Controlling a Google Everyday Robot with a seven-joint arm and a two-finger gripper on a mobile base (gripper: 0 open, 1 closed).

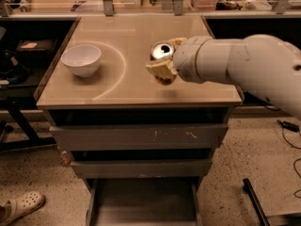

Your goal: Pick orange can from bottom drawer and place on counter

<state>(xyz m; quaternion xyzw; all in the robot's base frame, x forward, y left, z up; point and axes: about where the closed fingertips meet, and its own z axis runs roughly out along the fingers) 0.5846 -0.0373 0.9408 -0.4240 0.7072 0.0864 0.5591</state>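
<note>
The orange can, silver top with a dark opening facing the camera, is held in my gripper above the right middle of the beige counter. The tan fingers are shut around the can. The white arm reaches in from the right. The can's middle is hidden by the fingers; its bottom shows below them. The bottom drawer stands pulled out at the foot of the cabinet, and its grey floor is bare.
A white bowl sits on the counter's left side, inside a faint curved arc mark. Two closed grey drawers lie under the counter. A foot in a white clog is on the floor at lower left. Dark shelving flanks the cabinet.
</note>
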